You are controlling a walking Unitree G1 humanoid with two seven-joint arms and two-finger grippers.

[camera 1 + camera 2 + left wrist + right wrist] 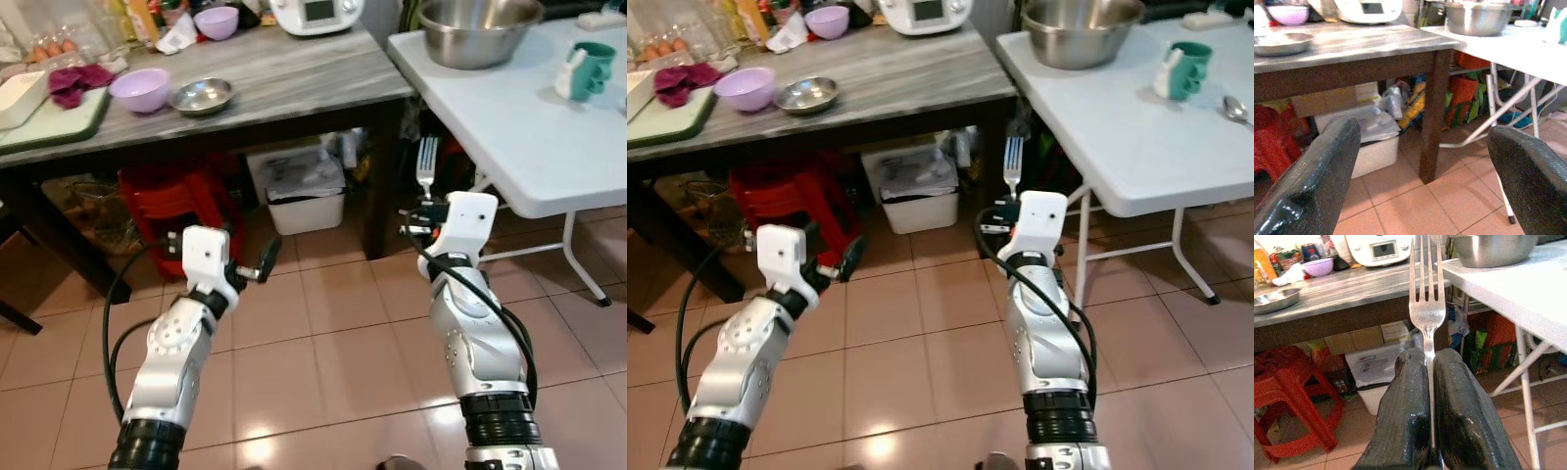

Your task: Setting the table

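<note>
My right gripper (423, 208) is shut on a silver fork (426, 164), which points tines up to the left of the white folding table (509, 137). In the right wrist view the fork (1426, 308) stands pinched between the two black fingers (1405, 411). My left gripper (263, 266) is held just above table height over the tiled floor, open with nothing between its fingers (1317, 171). On the white table stand a large steel bowl (478, 29), a teal mug (588, 70) and a spoon (1236, 110).
A grey wooden table (265, 83) at the back left carries a purple bowl (140, 89), a small steel bowl (202, 95), a second purple bowl (217, 22) and a white appliance (315, 14). Under it stand a red stool (171, 201) and a white bin (304, 191).
</note>
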